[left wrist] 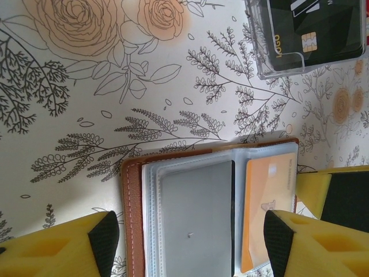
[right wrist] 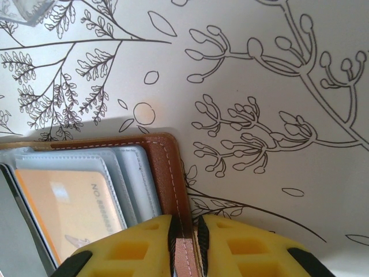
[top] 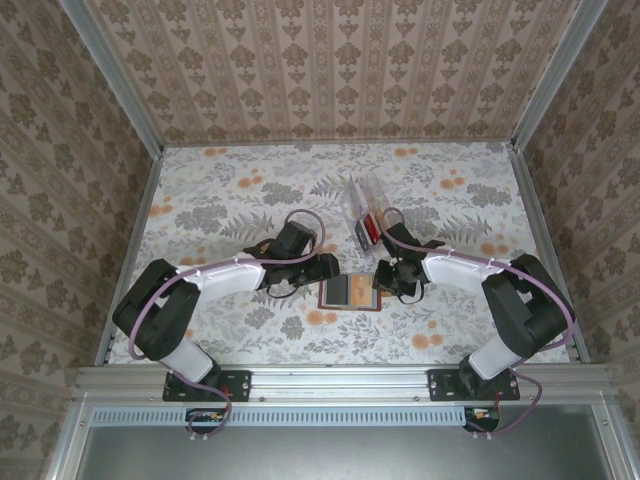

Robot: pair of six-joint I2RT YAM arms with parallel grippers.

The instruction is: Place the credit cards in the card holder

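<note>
On the tabletop [top: 250,190], card holder [top: 350,293] flopped open, right pincer [right wrist: 185,234] pinching its brown edge, left pincer [left wrist: 190,236] spread wide, holding nothing

Brown card holder [left wrist: 131,219] lies open, orange card [left wrist: 268,202] sleeved inside, dark card [left wrist: 323,29] apart.

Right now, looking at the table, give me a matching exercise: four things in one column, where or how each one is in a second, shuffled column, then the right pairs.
Things:
1. orange card
2. dark card
3. left claw
4. right claw

Place or state:
A. pinching the brown edge of the card holder
B. held in the clear stand
C. open, above the card holder
D. tucked in a clear sleeve of the card holder

Pairs: 1-D, 2-B, 3-C, 4-A
</note>
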